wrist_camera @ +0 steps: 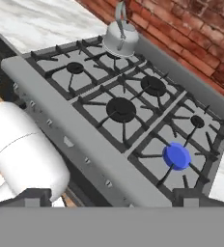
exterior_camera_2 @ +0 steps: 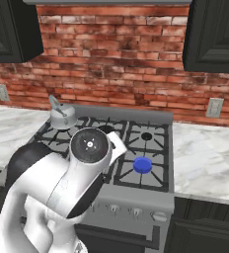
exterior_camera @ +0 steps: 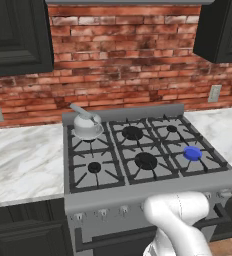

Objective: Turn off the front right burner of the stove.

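Burner lit, knobs not yet reached.
Your gripper [wrist_camera: 109, 193] hangs above the stove [exterior_camera: 138, 190] front; its fingers are wide apart. The knobs [exterior_camera_2: 136, 211] sit close together, so you could turn the wrong one. Beyond, at 2 o'clock, the front right burner [wrist_camera: 176, 156] glows blue; kettle [wrist_camera: 119, 38] far back.

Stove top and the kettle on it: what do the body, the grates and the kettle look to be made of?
The stove body looks like brushed grey steel: flat, matte, evenly grey. Its grates look like black cast iron, dull, thick-barred. The kettle on the back left burner seems polished metal, pale silver with soft highlights. The front right burner shows a bright blue disc, a rendered flame, not a material.
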Robot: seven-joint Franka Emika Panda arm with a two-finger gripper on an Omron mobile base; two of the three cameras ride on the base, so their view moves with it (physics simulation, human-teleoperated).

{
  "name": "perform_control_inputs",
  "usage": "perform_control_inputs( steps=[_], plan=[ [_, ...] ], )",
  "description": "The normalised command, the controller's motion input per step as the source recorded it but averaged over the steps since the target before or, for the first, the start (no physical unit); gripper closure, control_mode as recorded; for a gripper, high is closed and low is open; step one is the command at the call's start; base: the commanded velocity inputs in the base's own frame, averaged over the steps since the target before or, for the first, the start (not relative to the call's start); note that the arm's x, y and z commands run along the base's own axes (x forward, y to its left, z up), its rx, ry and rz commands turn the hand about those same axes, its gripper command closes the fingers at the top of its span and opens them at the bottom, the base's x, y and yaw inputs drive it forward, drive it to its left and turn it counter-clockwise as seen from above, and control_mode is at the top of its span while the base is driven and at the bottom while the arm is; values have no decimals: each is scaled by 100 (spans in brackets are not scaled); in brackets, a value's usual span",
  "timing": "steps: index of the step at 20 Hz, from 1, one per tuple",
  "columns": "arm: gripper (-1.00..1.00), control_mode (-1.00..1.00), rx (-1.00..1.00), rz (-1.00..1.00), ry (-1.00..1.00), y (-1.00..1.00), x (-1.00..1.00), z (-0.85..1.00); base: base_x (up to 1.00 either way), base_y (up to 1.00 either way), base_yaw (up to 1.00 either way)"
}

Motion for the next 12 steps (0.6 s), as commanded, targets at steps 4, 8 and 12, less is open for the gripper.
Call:
perform_control_inputs(
  steps=[4, 8, 12],
  plan=[
    [-100, -100, -24, 14, -10, -15, -46, -24, 0, 0, 0],
    [-100, -100, -27, 9, -6, -4, -38, -41, 0, 0, 0],
    [-100, -100, -25, 5, -11, -3, -28, -39, 0, 0, 0]
  ],
)
